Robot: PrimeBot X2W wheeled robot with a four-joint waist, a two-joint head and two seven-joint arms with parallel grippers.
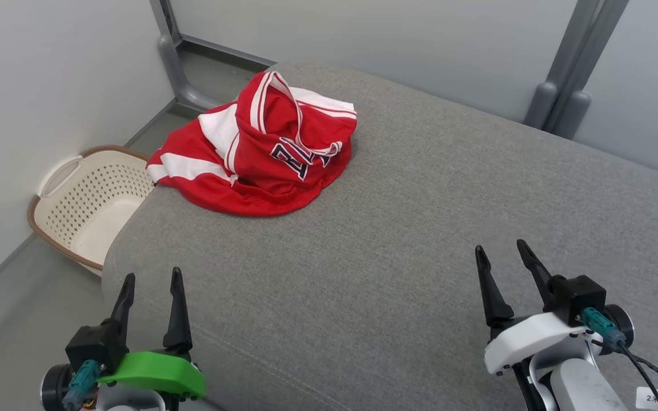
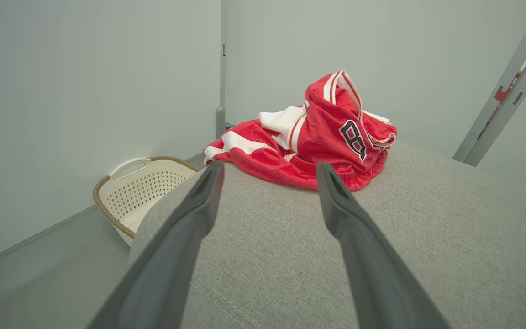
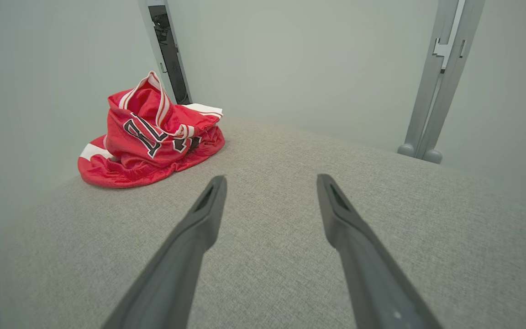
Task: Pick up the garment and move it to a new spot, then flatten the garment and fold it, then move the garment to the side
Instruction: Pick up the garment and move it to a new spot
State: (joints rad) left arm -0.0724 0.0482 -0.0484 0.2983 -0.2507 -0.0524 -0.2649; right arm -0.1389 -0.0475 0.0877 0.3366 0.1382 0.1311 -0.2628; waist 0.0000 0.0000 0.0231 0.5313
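- Left gripper (image 1: pixel 153 273) hovers above the near-left edge of the grey cushion (image 1: pixel 420 228), jaws spread wide with nothing between them. Its wrist view shows both fingers parted over bare upholstery.
- Right gripper (image 1: pixel 500 245) is near-right over the cushion, also fully open and empty, well apart from the cloth.
- Red garment (image 1: pixel 260 165) is a mesh jersey-type top with white stripes and dark lettering. It's crumpled in a mound at the far-left corner of the cushion, and one part drapes over the left edge above the basket (image 1: pixel 112 182) on the floor.
- Stage, my read: nothing started, first pick-up not yet done.
- Handling guess: light, soft and floppy, with no stiffness. The thin mesh is probably a bit slick against the fingers, and it will sag and swing once lifted. Not fragile.
- Layers are bunched, so one pinch may catch several at once.
- Best hold: the striped trim (image 1: pixel 263 94) standing up at the top of the mound. It sits proud of the heap, looks thicker, and is easy to close on.
- Alternative: the near hem fold, on the side closest to the grippers.
- Flattening later wants a two-point hold at shoulders or hem corners. The corners are buried, so I can't tell where they are.
- Risk: dragging it left could tip the overhanging part off the edge into the basket. Lift straight up, then carry it toward the cushion's middle.
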